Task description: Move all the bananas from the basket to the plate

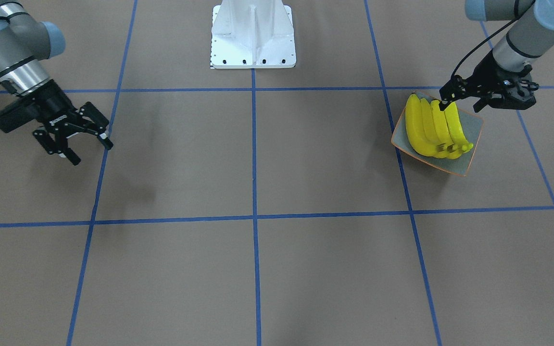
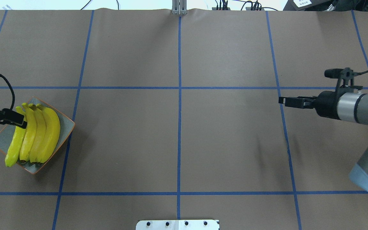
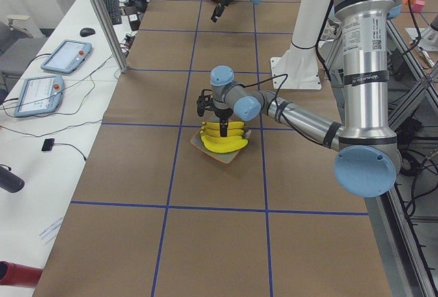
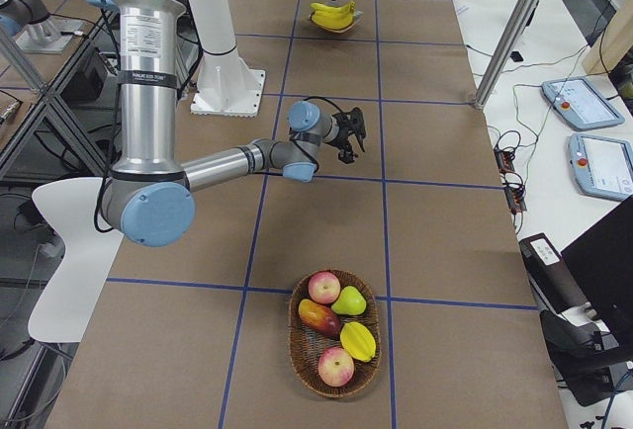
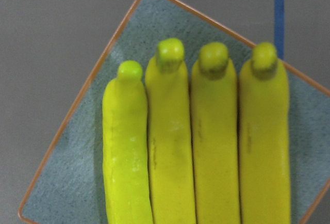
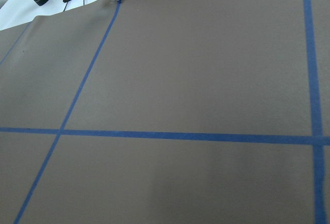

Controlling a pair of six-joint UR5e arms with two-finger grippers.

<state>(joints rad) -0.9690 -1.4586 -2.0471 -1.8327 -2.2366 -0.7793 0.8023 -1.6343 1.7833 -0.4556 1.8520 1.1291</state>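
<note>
Four yellow bananas (image 1: pixel 431 129) lie side by side on the grey-green plate (image 1: pixel 472 125) with the orange rim. They fill the left wrist view (image 5: pixel 216 146), stem tips up, on the plate (image 5: pixel 67 152). In the overhead view the bananas (image 2: pixel 38 134) and plate (image 2: pixel 65 126) sit at the far left. My left gripper (image 1: pixel 464 103) hovers over the bananas' stem ends, open and empty, both fingertips well above the bananas. My right gripper (image 1: pixel 90 153) is open and empty above bare table, far from the plate.
A wicker basket (image 4: pixel 294 340) at the table's right end holds apples, a pear and other fruit, with no banana showing in it. The white robot base (image 1: pixel 253 38) stands at mid table. Blue tape lines cross the brown surface.
</note>
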